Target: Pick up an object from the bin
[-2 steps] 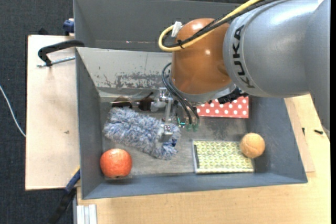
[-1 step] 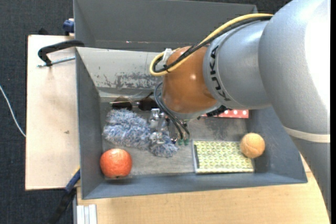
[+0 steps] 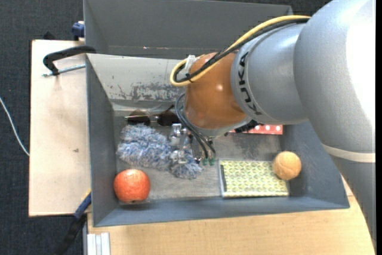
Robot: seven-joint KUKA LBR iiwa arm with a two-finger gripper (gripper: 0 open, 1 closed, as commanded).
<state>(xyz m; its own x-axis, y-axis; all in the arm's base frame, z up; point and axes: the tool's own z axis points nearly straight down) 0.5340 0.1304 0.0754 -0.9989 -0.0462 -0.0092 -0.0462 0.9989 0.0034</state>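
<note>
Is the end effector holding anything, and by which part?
Cannot tell. The end effector sits at the right end of the fluffy blue-grey cloth.

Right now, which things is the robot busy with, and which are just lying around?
Busy with: pincer; fluffy blue duster right under it.
Lying about: red apple, front left; green pad; tan ball; red box behind them.

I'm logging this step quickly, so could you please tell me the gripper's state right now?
The gripper: cannot be told whether open or shut; it sits at the right end of the fuzzy cloth.
</note>
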